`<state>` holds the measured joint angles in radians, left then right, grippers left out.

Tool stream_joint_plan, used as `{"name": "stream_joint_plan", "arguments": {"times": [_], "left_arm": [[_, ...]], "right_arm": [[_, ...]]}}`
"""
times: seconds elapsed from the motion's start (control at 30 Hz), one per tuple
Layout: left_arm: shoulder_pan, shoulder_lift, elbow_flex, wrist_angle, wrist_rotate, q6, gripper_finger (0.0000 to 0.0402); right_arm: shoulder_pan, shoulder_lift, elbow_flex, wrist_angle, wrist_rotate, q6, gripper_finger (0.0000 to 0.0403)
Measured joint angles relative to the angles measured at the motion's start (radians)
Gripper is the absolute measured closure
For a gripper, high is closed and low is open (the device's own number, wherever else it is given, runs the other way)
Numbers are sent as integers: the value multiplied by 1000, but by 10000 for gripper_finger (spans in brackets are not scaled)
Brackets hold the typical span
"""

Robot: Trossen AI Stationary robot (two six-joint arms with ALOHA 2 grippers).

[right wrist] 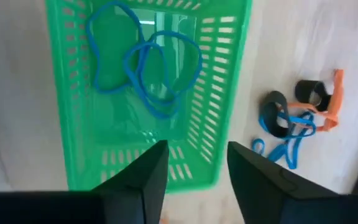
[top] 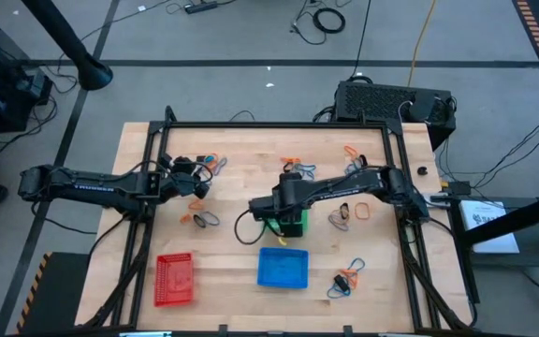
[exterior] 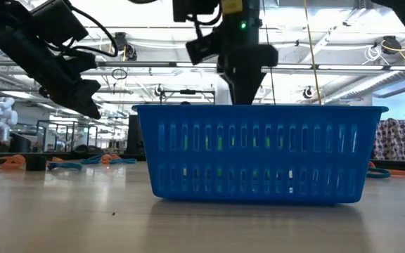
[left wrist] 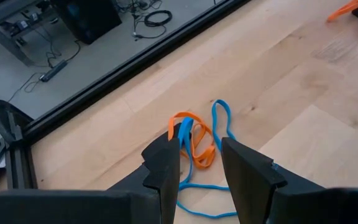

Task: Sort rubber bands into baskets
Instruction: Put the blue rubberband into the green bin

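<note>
Wooden table of pale planks, edged by a black metal frame. Grey floor around it, crossed by dark seam lines. Loose black cables lie coiled on the floor beyond the far edge; a yellow cable runs across it. A black perforated box sits just beside the table's far right corner. White paper sheet on a surface to the right. Striped hazard tape at the upper right corner of the floor. From table height: large open hall, white ceiling beams, bright overhead light, patterned cloth hanging at the right.
</note>
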<state>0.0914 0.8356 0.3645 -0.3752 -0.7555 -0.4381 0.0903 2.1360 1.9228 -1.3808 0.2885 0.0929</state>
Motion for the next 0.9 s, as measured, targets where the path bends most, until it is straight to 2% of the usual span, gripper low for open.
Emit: {"name": "stream_joint_plan", "arguments": {"times": [0.13,0.23,0.4,0.5,0.57,0.7,0.9], "left_arm": [[0,0,0,0,0,0,275],[0,3,-5,6,4,0,275],[0,3,-25,3,20,0,275],[0,3,-27,9,20,0,275],[0,3,-27,24,20,1,275],[0,3,-27,77,20,7,275],[0,3,-27,135,19,10,275]], "right_arm": [[-68,-118,-4,29,0,-7,237],[-145,-235,-81,154,-3,-7,242],[-312,-417,-399,419,-22,9,252],[-413,-500,-610,622,-145,23,258],[-461,-530,-734,751,-194,26,261],[-538,-555,-913,935,-190,19,267],[-604,-550,-1059,1133,-192,136,275]]}}
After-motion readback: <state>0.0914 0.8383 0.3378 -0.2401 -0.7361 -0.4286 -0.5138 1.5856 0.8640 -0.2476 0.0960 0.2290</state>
